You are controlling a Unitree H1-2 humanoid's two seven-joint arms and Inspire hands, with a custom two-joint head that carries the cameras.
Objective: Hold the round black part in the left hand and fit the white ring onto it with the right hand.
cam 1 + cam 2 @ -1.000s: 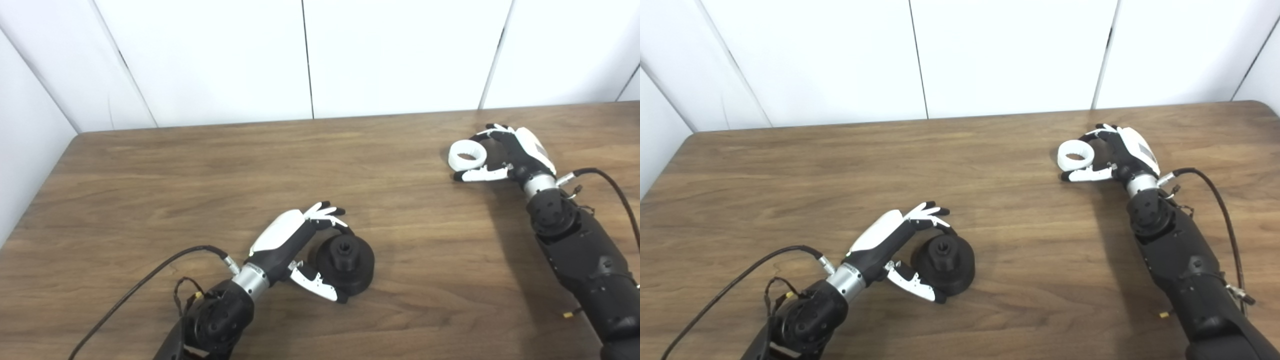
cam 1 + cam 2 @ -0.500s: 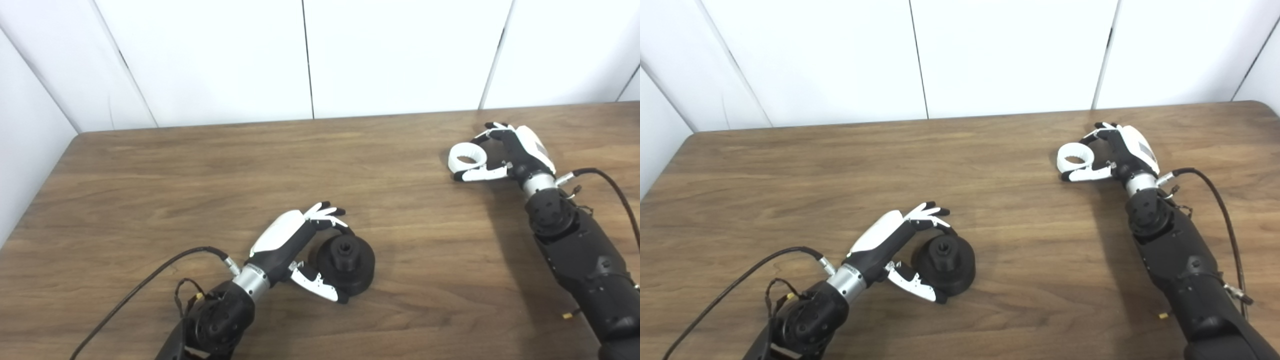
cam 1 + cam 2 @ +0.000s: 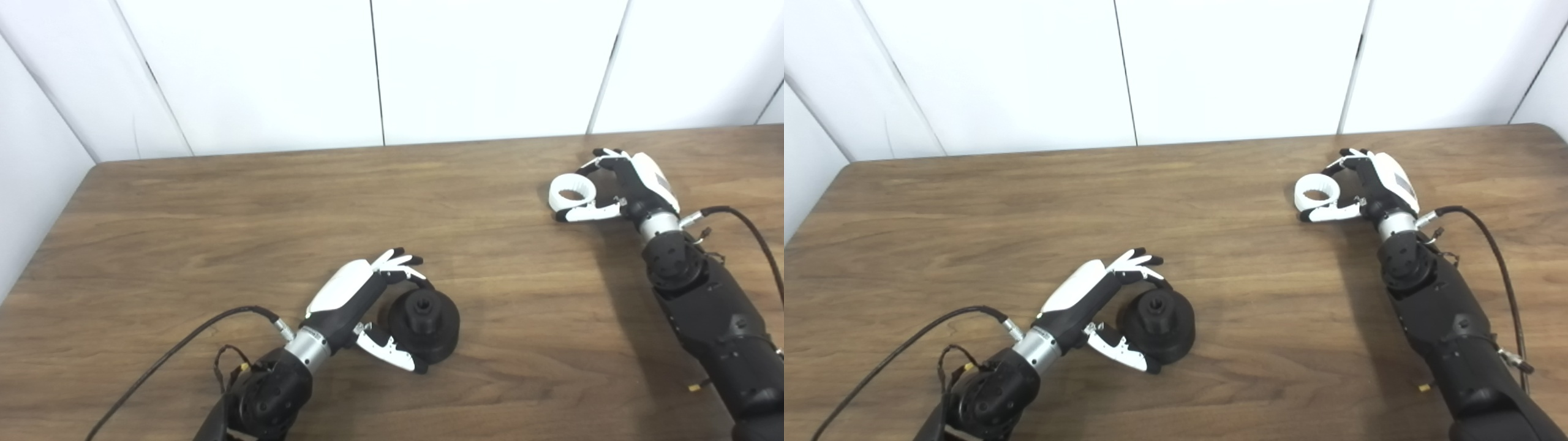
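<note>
**Round black part and white ring, each in a hand's curl**

Round black part (image 3: pixel 424 316) sits on the table (image 3: pixel 184 208) at 6 o'clock, left hand (image 3: pixel 358 300) curled round it, fingers (image 3: pixel 398 260) loosely cupping. Right hand (image 3: pixel 631 184), at 2 o'clock, pinches the white ring (image 3: pixel 572 192). Cables trail behind both wrists.

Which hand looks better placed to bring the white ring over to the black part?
The right hand. Its fingers and thumb already wrap the white ring at the far right, while the left hand is cupped around the round black part, steadying it.
</note>
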